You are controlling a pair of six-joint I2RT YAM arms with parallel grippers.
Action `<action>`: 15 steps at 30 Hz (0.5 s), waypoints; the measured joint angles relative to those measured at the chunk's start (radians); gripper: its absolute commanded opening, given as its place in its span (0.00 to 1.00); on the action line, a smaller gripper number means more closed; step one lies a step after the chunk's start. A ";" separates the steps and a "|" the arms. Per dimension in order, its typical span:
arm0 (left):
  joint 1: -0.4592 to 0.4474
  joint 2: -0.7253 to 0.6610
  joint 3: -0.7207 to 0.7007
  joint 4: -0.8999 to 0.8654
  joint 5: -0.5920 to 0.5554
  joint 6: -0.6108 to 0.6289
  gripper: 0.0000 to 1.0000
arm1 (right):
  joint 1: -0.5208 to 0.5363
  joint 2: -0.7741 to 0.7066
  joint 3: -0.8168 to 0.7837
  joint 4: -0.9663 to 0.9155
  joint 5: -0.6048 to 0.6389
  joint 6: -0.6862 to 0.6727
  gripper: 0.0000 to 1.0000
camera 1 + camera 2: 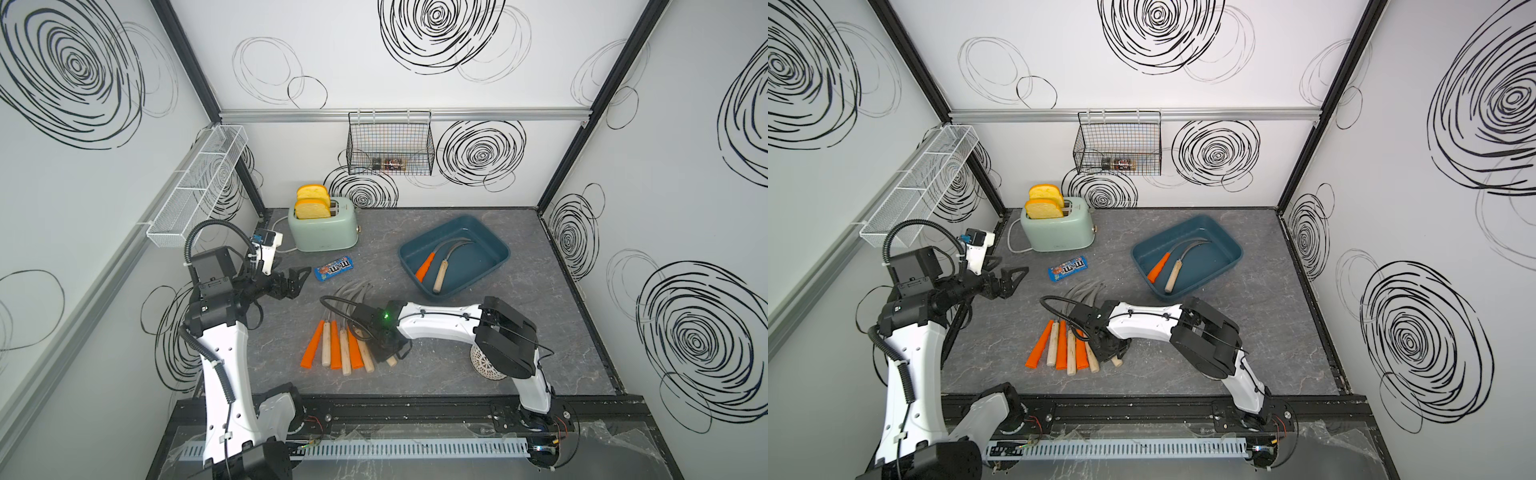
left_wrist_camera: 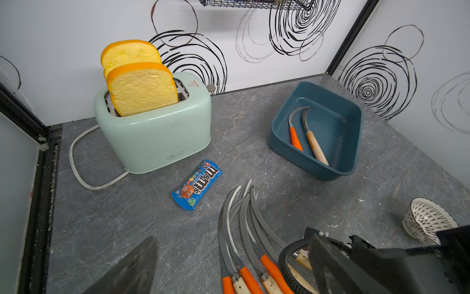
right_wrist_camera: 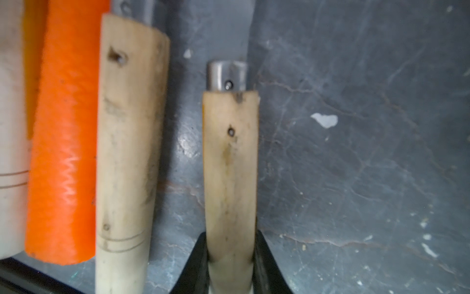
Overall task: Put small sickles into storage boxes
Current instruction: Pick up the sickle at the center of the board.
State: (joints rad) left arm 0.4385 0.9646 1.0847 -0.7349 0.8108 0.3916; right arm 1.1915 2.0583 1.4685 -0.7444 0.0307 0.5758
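The right tool [image 3: 230,257] is clamped tight on the butt end of a wooden-handled sickle [image 3: 230,165], with one black finger [image 3: 197,267] on each side of the handle. That sickle sits at the right end of the row of sickles [image 1: 338,349] on the table [image 1: 540,332], a little apart from its neighbour. It's still resting on the table. Counting it, there are seven in the row: three orange handles and four wooden ones. The handles point toward the robot and the grey blades [image 1: 353,291] fan away toward an M&M's packet [image 1: 333,268].

The storage box [image 1: 478,257], a teal tray, sits farther back and to the right, well apart from the row. Two more lie inside it side by side, an orange-handled sickle [image 1: 426,266] and a second wooden sickle [image 1: 439,277]. Their handles rest near the box's front corner.

The left tool [image 1: 297,277] hangs over the left side of the table with its jaws wide apart and nothing in them. It's near the packet and in front of the mint toaster [image 1: 320,232], which has two bread slices [image 1: 311,203] sticking out. A white patterned bowl [image 1: 484,368] peeks out from under the right arm. There's a black wire basket [image 1: 390,145] on the back wall and a white mesh shelf [image 1: 199,183] on the left wall.
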 measured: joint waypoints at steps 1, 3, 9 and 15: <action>0.000 0.000 0.000 0.000 0.000 -0.001 0.96 | -0.001 -0.002 -0.002 0.002 -0.002 0.000 0.00; 0.000 0.000 0.000 0.001 0.000 -0.003 0.96 | -0.002 -0.003 -0.004 0.002 -0.001 -0.001 0.00; 0.000 0.000 0.000 0.010 -0.001 -0.014 0.96 | -0.003 -0.018 -0.022 -0.006 0.007 -0.008 0.00; 0.000 -0.002 0.000 0.025 -0.001 -0.026 0.96 | -0.008 -0.069 -0.045 -0.037 0.010 -0.021 0.00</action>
State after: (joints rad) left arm 0.4385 0.9627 1.0843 -0.7097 0.8101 0.3660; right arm 1.1839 1.9888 1.4231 -0.7811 0.0410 0.5545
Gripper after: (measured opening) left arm 0.962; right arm 0.256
